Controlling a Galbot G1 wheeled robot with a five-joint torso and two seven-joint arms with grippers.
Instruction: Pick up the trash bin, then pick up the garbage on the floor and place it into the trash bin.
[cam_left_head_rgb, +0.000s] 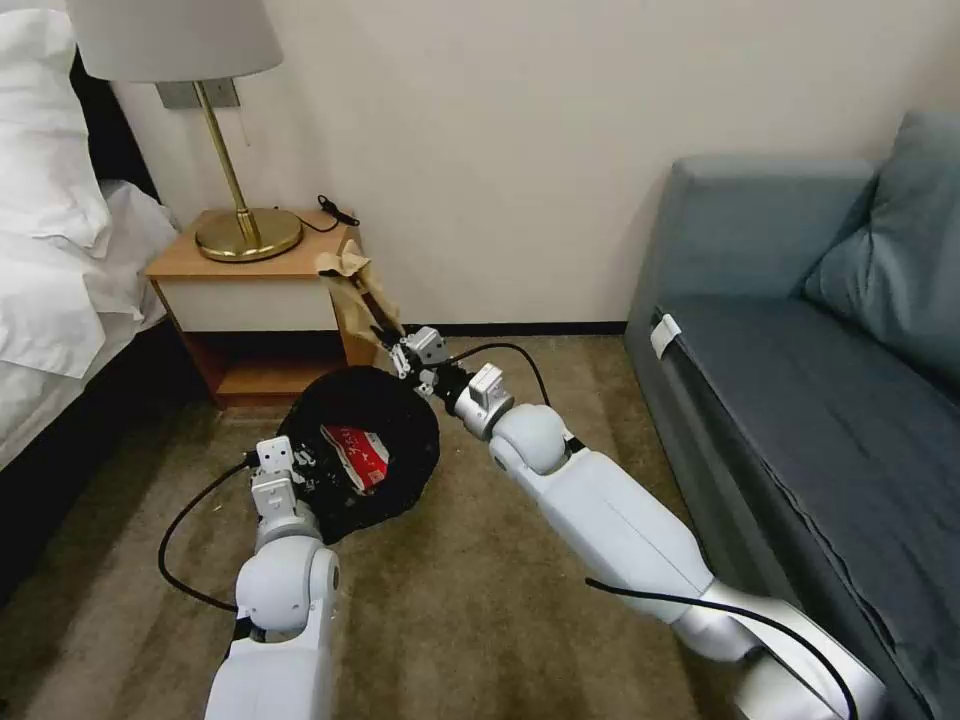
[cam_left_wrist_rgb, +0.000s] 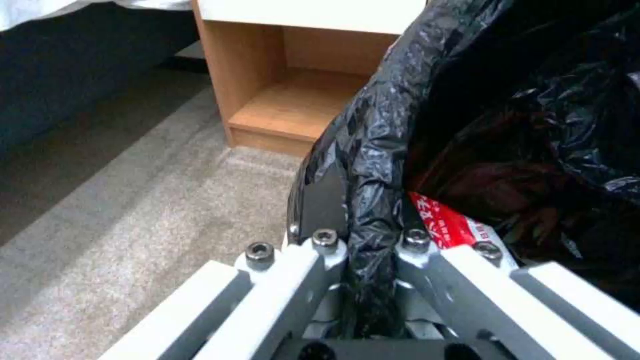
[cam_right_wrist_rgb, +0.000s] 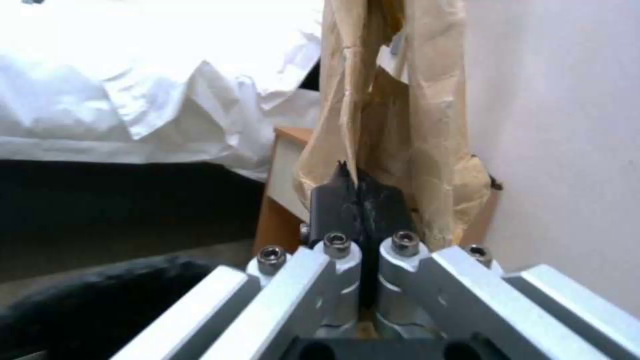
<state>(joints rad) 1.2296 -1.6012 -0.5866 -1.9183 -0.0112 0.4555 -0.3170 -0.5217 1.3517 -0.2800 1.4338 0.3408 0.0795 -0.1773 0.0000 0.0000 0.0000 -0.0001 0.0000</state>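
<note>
The trash bin (cam_left_head_rgb: 385, 415), covered by its crinkly black bag (cam_left_wrist_rgb: 520, 110), hangs above the carpet in front of me. My left gripper (cam_left_head_rgb: 318, 472) is shut on the bag-covered rim (cam_left_wrist_rgb: 365, 200) on the near side. A red-and-white packet (cam_left_head_rgb: 356, 455) lies inside the bin (cam_left_wrist_rgb: 445, 221). My right gripper (cam_left_head_rgb: 390, 345) is shut on the crumpled tan paper (cam_left_head_rgb: 355, 290), which stands up from its fingers above the bin's far rim. In the right wrist view the tan paper (cam_right_wrist_rgb: 400, 115) rises from the closed black fingertips (cam_right_wrist_rgb: 337, 197), with the bin's black edge (cam_right_wrist_rgb: 100, 290) below.
A wooden nightstand (cam_left_head_rgb: 255, 300) with a brass lamp (cam_left_head_rgb: 245, 225) stands just behind the bin, against the wall. The bed (cam_left_head_rgb: 50, 260) with white linen is on the left. A blue-grey sofa (cam_left_head_rgb: 820, 400) runs along the right. Open carpet (cam_left_head_rgb: 480, 600) lies between them.
</note>
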